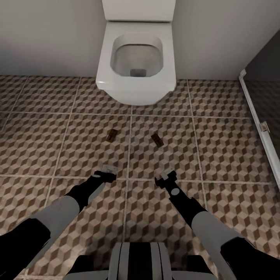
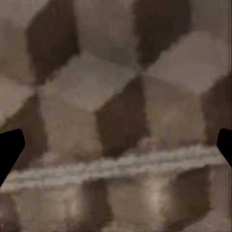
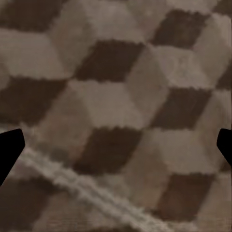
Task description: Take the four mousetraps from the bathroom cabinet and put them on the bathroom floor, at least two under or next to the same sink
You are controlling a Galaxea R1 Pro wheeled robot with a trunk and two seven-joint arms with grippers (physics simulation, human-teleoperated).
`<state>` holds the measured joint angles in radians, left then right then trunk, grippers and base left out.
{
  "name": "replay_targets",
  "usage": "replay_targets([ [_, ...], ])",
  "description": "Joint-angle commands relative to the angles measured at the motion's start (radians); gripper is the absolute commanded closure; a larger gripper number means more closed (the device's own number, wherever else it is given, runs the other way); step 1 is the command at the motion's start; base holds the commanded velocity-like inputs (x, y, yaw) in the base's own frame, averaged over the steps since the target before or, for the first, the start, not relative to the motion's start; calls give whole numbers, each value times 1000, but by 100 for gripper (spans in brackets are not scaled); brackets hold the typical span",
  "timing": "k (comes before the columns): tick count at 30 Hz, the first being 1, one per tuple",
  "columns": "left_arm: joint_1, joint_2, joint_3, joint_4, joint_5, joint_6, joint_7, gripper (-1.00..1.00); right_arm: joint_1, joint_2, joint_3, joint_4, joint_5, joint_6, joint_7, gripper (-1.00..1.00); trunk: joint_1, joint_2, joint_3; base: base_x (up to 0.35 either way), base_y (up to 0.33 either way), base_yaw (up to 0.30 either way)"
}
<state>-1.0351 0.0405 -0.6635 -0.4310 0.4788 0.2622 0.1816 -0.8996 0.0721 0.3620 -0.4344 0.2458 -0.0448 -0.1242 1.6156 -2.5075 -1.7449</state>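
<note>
Two mousetraps lie flat on the bathroom floor in front of the toilet, one to the left and one to the right, about a tile's width apart. My left gripper hangs low over the tiles just short of the left trap, open and empty. My right gripper hovers short of the right trap, also open and empty. Each wrist view looks straight down at cube-pattern tile and a grout line between widely spread fingertips. The cabinet and the sink are out of view.
A white toilet stands against the grey back wall, right behind the traps. A dark glass partition with a white frame runs along the right side. Patterned tile stretches out to the left and right of my arms.
</note>
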Motion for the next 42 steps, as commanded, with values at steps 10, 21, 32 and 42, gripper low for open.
replay_targets([
  [10,0,1,-8,-3,10,5,9,-100,-1,0,5,0,7,-4,-8,-100,-1,0,0,-298,0,0],
  [21,0,-16,-11,-6,10,5,10,-100,-1,-1,5,-2,7,-5,-6,-100,-1,0,0,-54,0,0],
  [32,0,-24,-11,-8,9,6,13,-100,-1,-2,5,-4,7,-6,-6,-100,-1,0,0,-4,0,0],
  [42,0,-25,-10,-9,9,8,15,-100,-1,-3,5,-4,7,-6,-5,-100,-1,0,0,0,0,0],
])
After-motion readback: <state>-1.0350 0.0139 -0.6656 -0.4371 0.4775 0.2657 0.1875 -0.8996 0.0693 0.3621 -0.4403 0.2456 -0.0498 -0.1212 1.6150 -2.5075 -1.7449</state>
